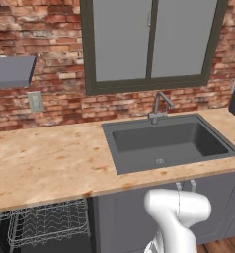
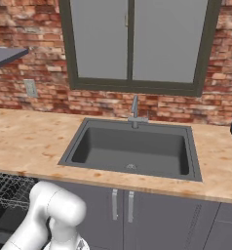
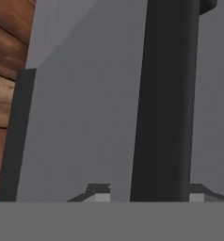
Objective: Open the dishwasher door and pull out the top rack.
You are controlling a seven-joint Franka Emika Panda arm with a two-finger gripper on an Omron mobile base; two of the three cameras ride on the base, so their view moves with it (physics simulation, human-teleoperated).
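Dishwasher parts are showing at the lower left of the left base view: one shallow white-silver wire top rack (image 1: 45, 225) with upright tines is sitting under the pale speckled stone counter (image 1: 50, 158), in the dark dishwasher opening, with nothing lying in it. One dark grey rectangular sink (image 1: 169, 141) is sitting sunk in that counter, its basin holding nothing, one silver tap (image 1: 160, 107) standing behind it, and two small silver handles (image 1: 185, 186) are showing on the grey cabinet doors below.

From the right base view, the same wire rack (image 2: 8, 191) is peeking in at the left edge, below the counter edge. One sink, one tap and two cabinet handles are appearing again.

Through the hand view, the dark grey flat dishwasher door (image 3: 85, 117) is lying close before the camera, its long black bar handle (image 3: 165, 99) running up the picture. The gripper (image 3: 147, 195) is straddling that bar, one fingertip on each side, narrowly parted; whether the fingertips (image 3: 99, 193) are touching it, I cannot tell.
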